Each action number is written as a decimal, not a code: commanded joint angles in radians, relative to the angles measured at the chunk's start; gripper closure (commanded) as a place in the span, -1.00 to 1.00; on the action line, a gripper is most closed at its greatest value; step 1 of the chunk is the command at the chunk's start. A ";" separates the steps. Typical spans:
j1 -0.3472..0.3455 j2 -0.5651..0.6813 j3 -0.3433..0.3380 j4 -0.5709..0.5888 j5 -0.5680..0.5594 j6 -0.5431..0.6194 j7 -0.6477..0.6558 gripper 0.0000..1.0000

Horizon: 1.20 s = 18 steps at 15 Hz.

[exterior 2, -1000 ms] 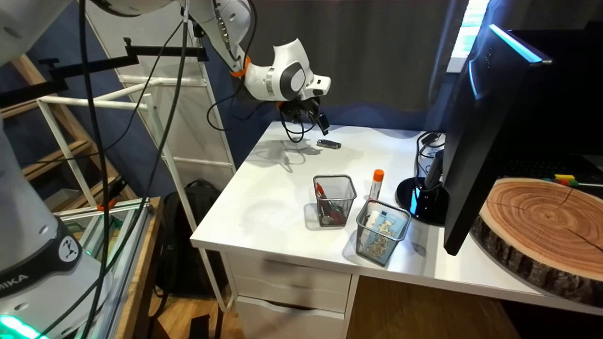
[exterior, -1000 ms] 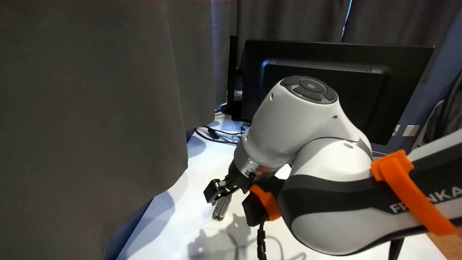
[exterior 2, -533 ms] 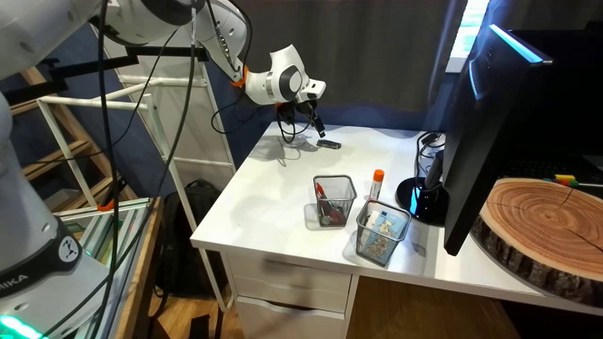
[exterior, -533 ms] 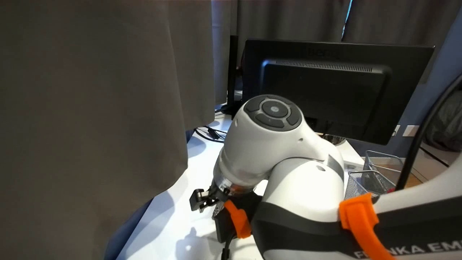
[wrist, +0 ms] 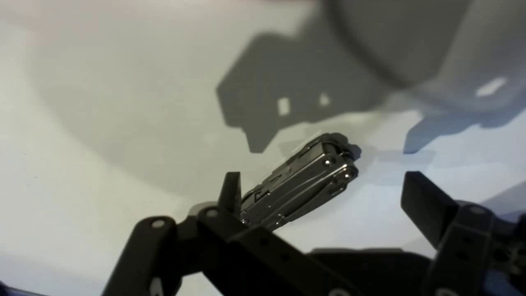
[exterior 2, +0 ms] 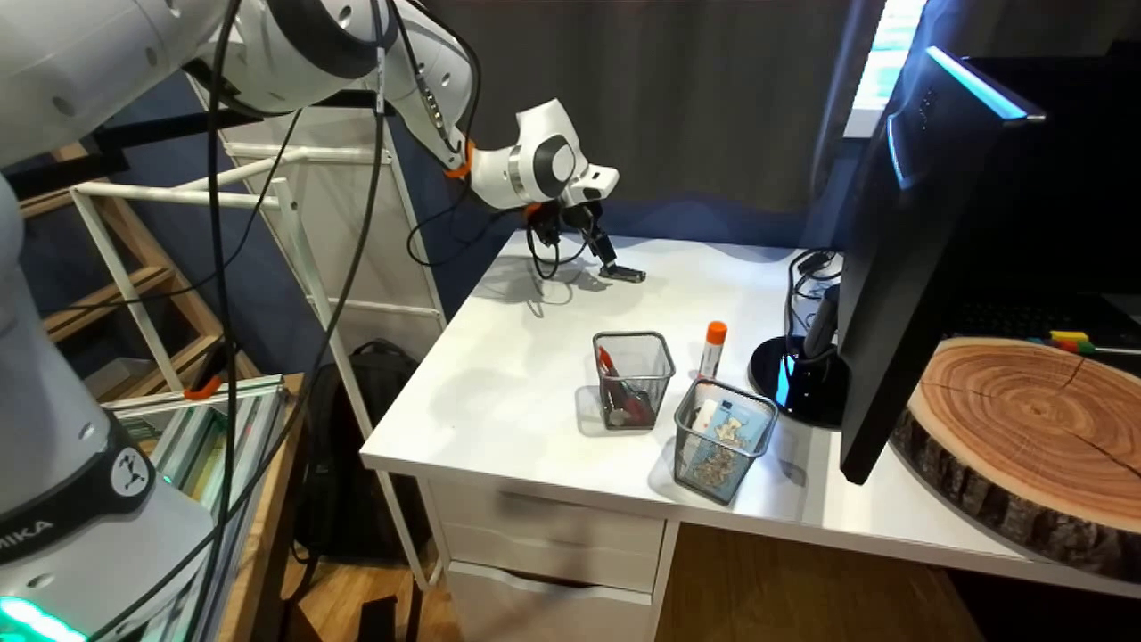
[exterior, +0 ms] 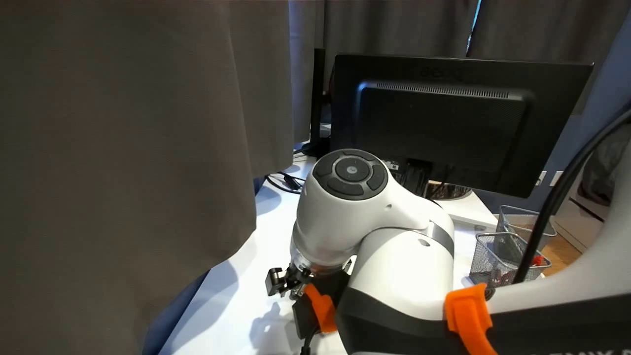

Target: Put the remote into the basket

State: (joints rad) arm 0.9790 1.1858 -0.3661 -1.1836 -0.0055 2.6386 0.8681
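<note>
The gripper [wrist: 322, 176] is spread wide, its two fingers [wrist: 427, 203] well apart in the wrist view. Between them lies the task's remote, which looks here like a folded multitool [wrist: 300, 189]; its lower end runs behind the finger at the left of that view. Whether they touch, I cannot tell. In an exterior view the multitool lies flat on the white desk [exterior 2: 526, 383], just by the fingertips, near the edge below the curtain [exterior 2: 660, 116]. The arm [exterior 2: 548, 165] reaches in above, an orange strap [exterior 2: 461, 159] around it.

Well apart from the multitool, in both exterior views, two mesh baskets stand near each other. One basket [exterior 2: 637, 377] holds a red item [exterior 2: 606, 361] among darker ones; the other basket [exterior 2: 713, 437] holds a blue card [exterior 2: 735, 426]. Which one the task means, I cannot tell. Near them an orange-capped tube [exterior 2: 711, 350] stands upright, then the monitor [exterior 2: 936, 232] on its round base [exterior 2: 811, 383], then a wood slab [exterior 2: 1043, 428].
</note>
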 commanded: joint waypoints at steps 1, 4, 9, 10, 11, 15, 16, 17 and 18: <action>0.023 0.068 -0.053 0.082 -0.017 -0.027 0.055 -1.00; 0.026 0.111 -0.075 0.130 -0.011 -0.023 0.075 -1.00; 0.032 0.169 -0.119 0.211 -0.019 -0.111 0.088 -1.00; 0.034 0.171 -0.124 0.218 -0.022 -0.150 0.078 -1.00; 0.038 0.162 -0.126 0.214 -0.025 -0.188 0.063 -1.00; 0.059 0.141 -0.167 0.210 -0.033 -0.289 0.085 -1.00; 0.065 0.137 -0.176 0.207 -0.029 -0.315 0.095 -1.00; 0.065 0.133 -0.176 0.208 -0.022 -0.336 0.098 -1.00; 0.060 0.139 -0.177 0.217 -0.010 -0.333 0.124 -1.00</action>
State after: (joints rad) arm 1.0312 1.3242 -0.5258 -0.9847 -0.0237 2.3507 0.9346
